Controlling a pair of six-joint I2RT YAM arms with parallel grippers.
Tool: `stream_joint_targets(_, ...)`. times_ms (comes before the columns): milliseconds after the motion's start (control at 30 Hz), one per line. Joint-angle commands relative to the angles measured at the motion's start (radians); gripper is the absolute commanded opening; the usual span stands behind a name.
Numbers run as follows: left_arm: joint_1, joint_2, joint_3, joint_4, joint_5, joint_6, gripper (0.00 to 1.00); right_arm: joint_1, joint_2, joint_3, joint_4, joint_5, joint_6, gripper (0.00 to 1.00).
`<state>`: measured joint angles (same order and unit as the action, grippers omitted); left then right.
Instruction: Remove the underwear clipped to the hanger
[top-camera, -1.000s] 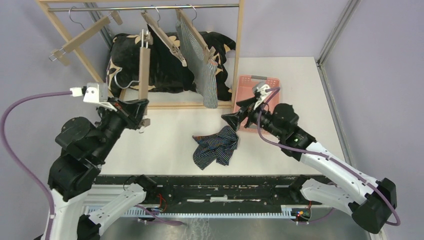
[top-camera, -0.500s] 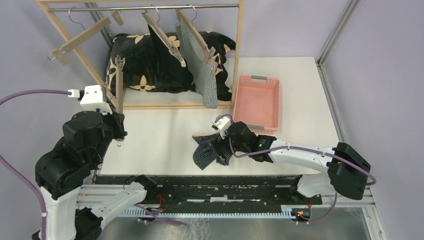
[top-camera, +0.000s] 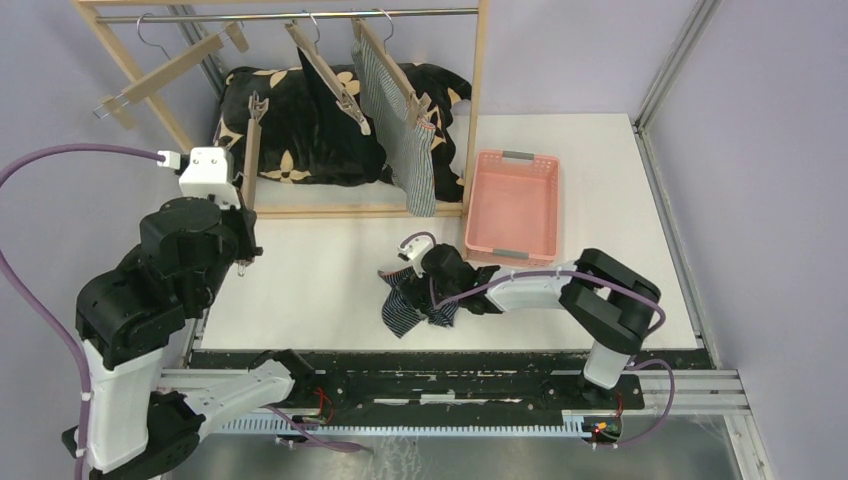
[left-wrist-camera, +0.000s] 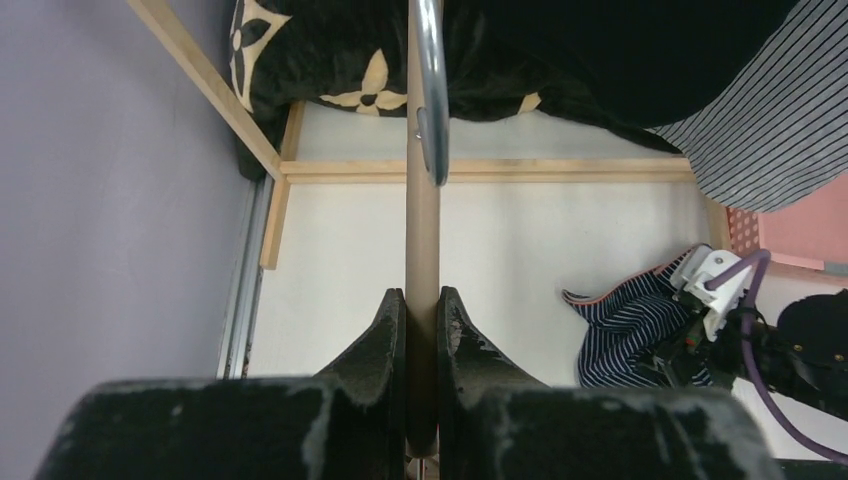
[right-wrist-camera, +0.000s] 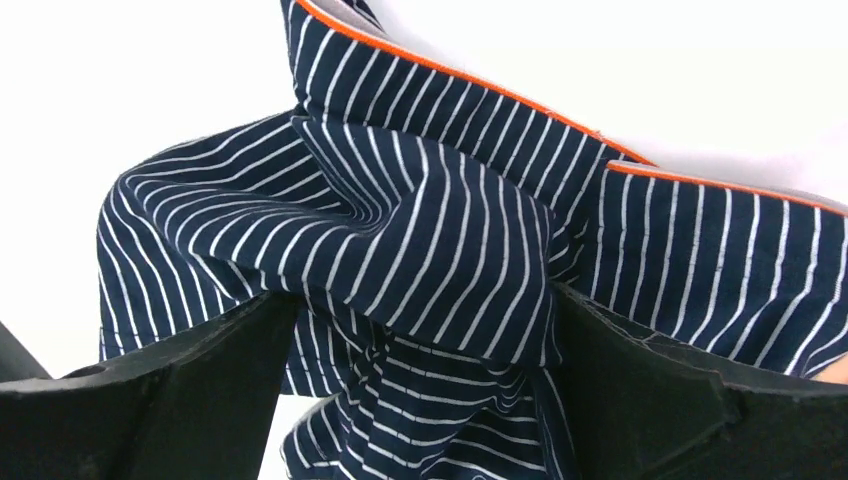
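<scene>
1. A matte white table (top-camera: 330, 260) sits between plain lilac walls (top-camera: 580, 50). A pale wooden rack (top-camera: 478, 90) stands toward the table's 11 o'clock. A pink slatted plastic basket (top-camera: 512, 205) rests at about 2 o'clock from the table's middle.
2. Under the rack lies a plush black cushion (top-camera: 290, 150) with cream flower marks.
3. On the rail, the black boxers (top-camera: 320, 100) and the grey pinstriped boxers (top-camera: 410, 140) hang in soft folds, clipped to slanted wooden hangers (top-camera: 330, 78).
4. The navy boxers (top-camera: 405, 305), thin-striped with an orange edge, lie crumpled near the table's 6 o'clock edge, at 8 o'clock from the basket.
5. The right pincer (right-wrist-camera: 420, 300) stands wide. Its black fingers (right-wrist-camera: 180, 380) sit at 9 and 3 o'clock of a raised navy fold, and the cloth fills the gap between them.
6. The left pincer (left-wrist-camera: 422, 300) is clamped on the flat bar of a bare wooden hanger (left-wrist-camera: 422, 220) with a chrome hook (left-wrist-camera: 430, 90). It is at 10 o'clock from the navy boxers and well apart from them.
</scene>
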<state>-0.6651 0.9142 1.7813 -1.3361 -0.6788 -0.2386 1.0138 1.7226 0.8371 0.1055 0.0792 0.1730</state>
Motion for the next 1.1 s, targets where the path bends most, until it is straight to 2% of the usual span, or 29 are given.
stream_joint_targets(0,-0.026,0.057,0.005,0.041,-0.052,0.046,0.03,0.003,0.109,0.07,0.033,-0.025,0.039,1.0)
stream_joint_targets(33,-0.026,0.075,-0.012,0.054,-0.045,0.052,0.03,0.003,0.122,0.078,0.027,-0.026,0.047,0.97)
stream_joint_targets(67,-0.025,0.093,-0.028,0.071,-0.036,0.061,0.03,0.003,0.133,0.086,0.017,-0.027,0.049,0.9)
stream_joint_targets(100,-0.024,0.11,-0.037,0.089,-0.027,0.07,0.03,0.003,0.138,0.096,0.002,-0.027,0.049,0.77)
stream_joint_targets(167,-0.015,0.145,-0.042,0.131,-0.008,0.09,0.03,0.003,0.143,0.118,-0.037,-0.018,0.053,0.42)
stream_joint_targets(200,-0.005,0.156,-0.043,0.15,0.003,0.102,0.03,0.003,0.142,0.129,-0.057,-0.016,0.052,0.12)
stream_joint_targets(233,0.012,0.165,-0.046,0.172,0.025,0.118,0.03,0.003,0.134,0.134,-0.073,-0.015,0.051,0.02)
stream_joint_targets(300,0.08,0.179,-0.068,0.226,0.128,0.156,0.03,0.003,0.097,0.125,-0.085,-0.02,0.047,0.0)
stream_joint_targets(467,0.382,0.196,-0.199,0.404,0.452,0.226,0.03,0.002,-0.072,0.102,-0.134,-0.001,0.037,0.0)
stream_joint_targets(633,0.481,0.19,-0.227,0.501,0.553,0.249,0.03,0.003,-0.319,0.064,-0.22,0.119,0.01,0.0)
stream_joint_targets(833,0.564,0.309,-0.06,0.472,0.686,0.308,0.03,-0.006,-0.574,0.07,-0.308,0.385,-0.027,0.01)
stream_joint_targets(933,0.663,0.397,0.087,0.434,0.849,0.316,0.03,-0.063,-0.617,0.104,-0.355,0.43,-0.022,0.01)
stream_joint_targets(1067,0.746,0.486,0.245,0.392,0.985,0.336,0.03,-0.108,-0.642,0.142,-0.375,0.528,-0.048,0.01)
